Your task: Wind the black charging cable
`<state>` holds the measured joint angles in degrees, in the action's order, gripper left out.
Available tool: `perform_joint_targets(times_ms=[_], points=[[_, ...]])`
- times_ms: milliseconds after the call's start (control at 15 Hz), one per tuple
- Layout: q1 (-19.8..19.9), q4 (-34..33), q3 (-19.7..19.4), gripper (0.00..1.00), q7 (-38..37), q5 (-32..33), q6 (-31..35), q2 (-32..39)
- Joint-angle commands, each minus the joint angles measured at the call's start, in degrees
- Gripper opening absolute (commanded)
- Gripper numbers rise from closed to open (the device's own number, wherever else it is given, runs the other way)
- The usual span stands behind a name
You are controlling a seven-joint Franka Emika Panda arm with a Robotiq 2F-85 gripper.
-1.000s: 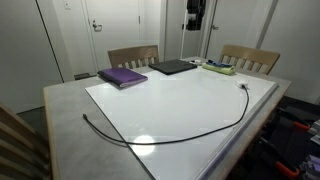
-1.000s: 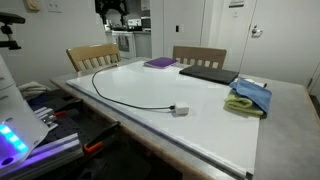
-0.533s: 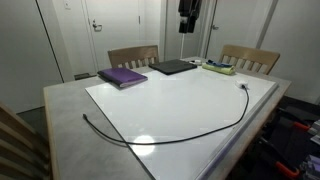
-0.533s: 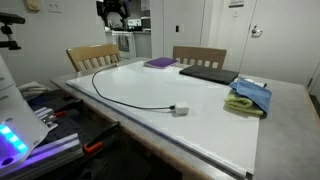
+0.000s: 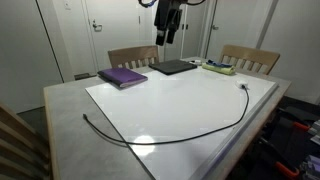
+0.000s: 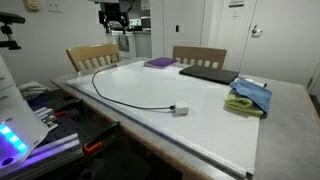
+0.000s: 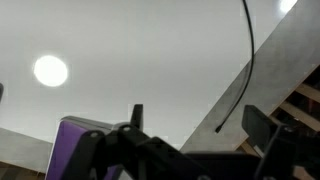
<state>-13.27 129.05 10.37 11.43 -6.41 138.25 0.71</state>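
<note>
— Wrist view, please: how stands the tool [image 7: 195, 126]?
— Both fingers [image 7: 137, 116] stand wide apart with nothing between them. Below them I see the white table [image 7: 150, 40], the purple notebook [image 7: 75, 135] and a part of the black charging cable [image 7: 249, 70].
— And where is the tool?
— In both exterior views it hangs high above the table [image 5: 60, 110], well apart from the cable.
— How does the cable lie?
— In an exterior view [image 5: 200, 135] it is one long open curve, not wound, along the table edge opposite to the black laptop [image 5: 175, 67]. In an exterior view one end carries a small pale plug [image 6: 180, 111].
</note>
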Motion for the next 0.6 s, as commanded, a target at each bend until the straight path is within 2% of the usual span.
perform_joint_targets(times_ms=[0, 267, 533], points=[[-0.23, -7.11, 1.96, 1.00, 2.13, -2.59, -0.05, 8.10], [-0.30, -13.97, 3.99, 1.00, 1.32, -1.56, -1.22, 16.20], [-1.24, -19.66, 4.19, 1.00, -1.33, 1.09, -2.07, 22.99]])
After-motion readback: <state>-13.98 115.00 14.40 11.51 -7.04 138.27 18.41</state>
